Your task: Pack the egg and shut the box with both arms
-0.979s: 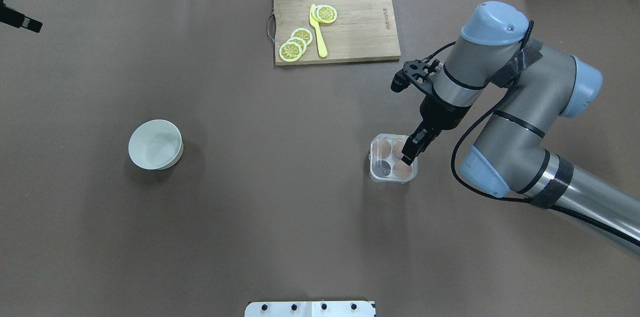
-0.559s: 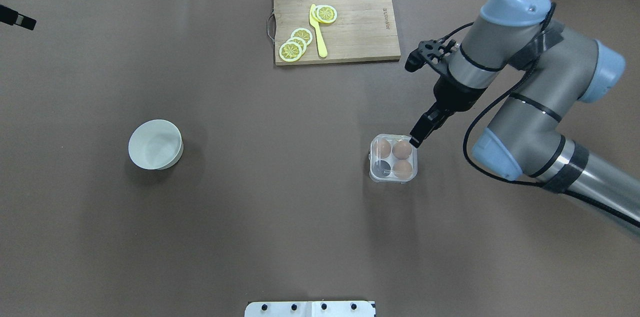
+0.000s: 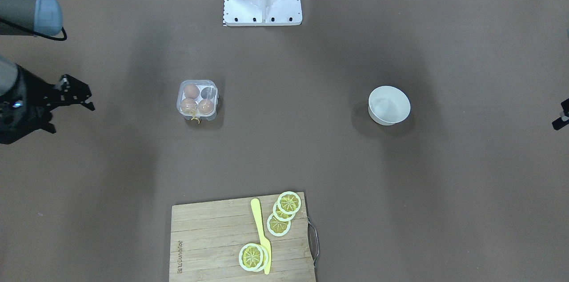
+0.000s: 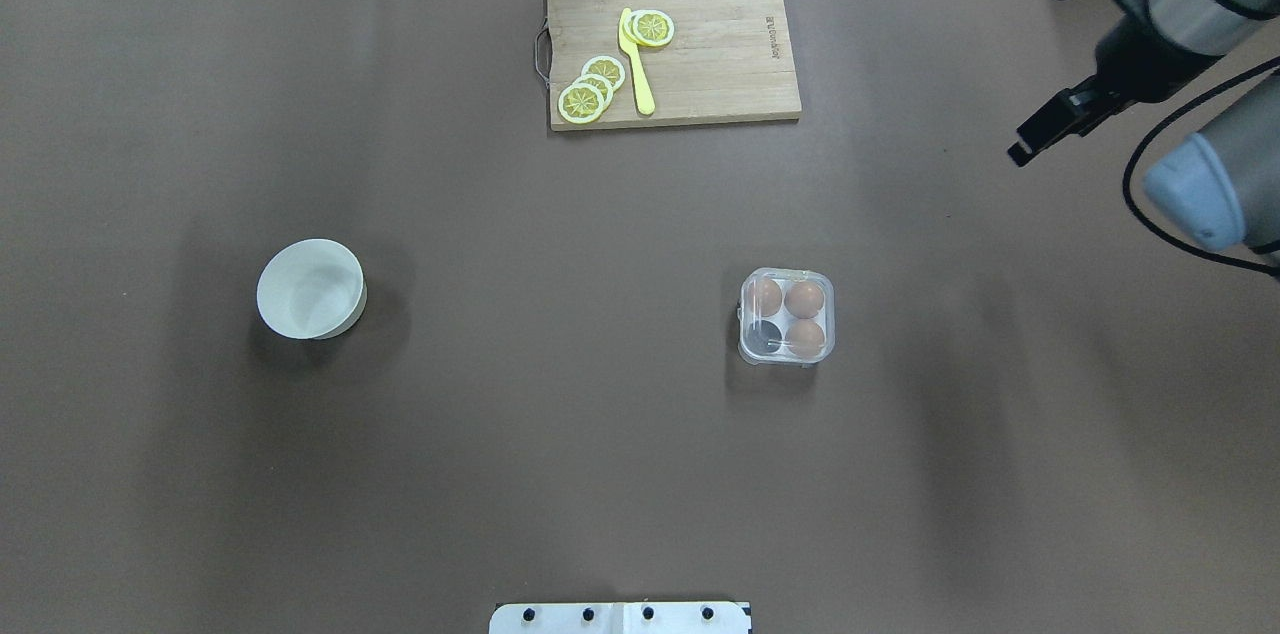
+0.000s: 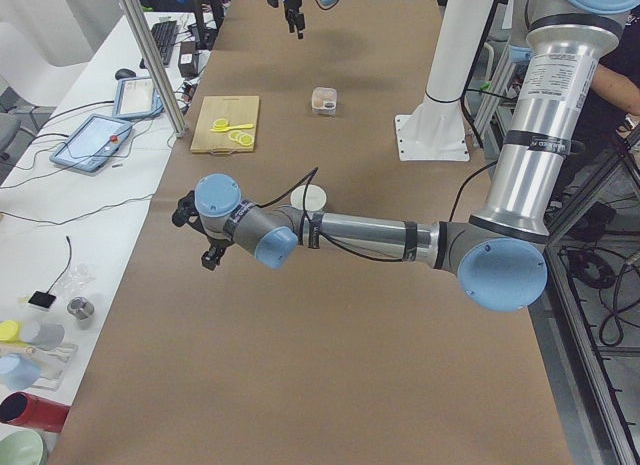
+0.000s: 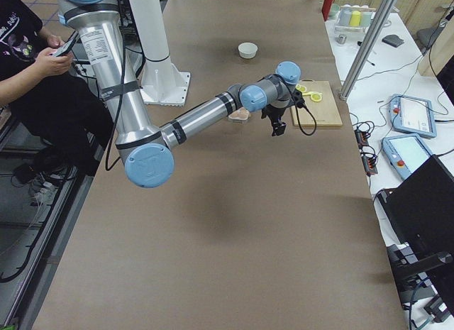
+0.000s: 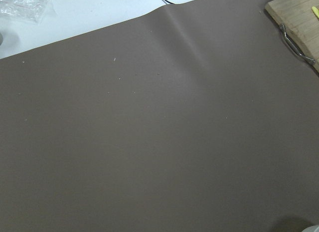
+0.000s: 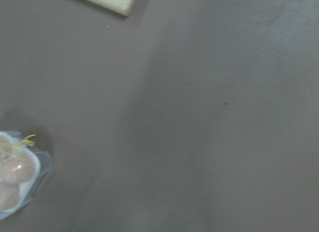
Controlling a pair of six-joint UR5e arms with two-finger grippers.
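Table [image 4: 500, 464] of plain brown carries everything. The right arm [image 4: 1200, 4] comes in over the far right corner, well apart from the box [image 4: 744, 314]. The right gripper [image 4: 1022, 152] hangs above bare table, and it is open. The same is true of the left gripper [image 5: 210, 257] at the opposite end. The cutting board [image 4: 720, 54] with lemon slices [image 4: 590, 94] lies at the far edge, and the bowl [image 4: 340, 324] stands left. The box sits right of centre, with eggs [image 4: 805, 299] in three of its four cells.

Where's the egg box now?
In the overhead view the box sits right of centre, below and right of the cutting board, with the white bowl far off to its left.
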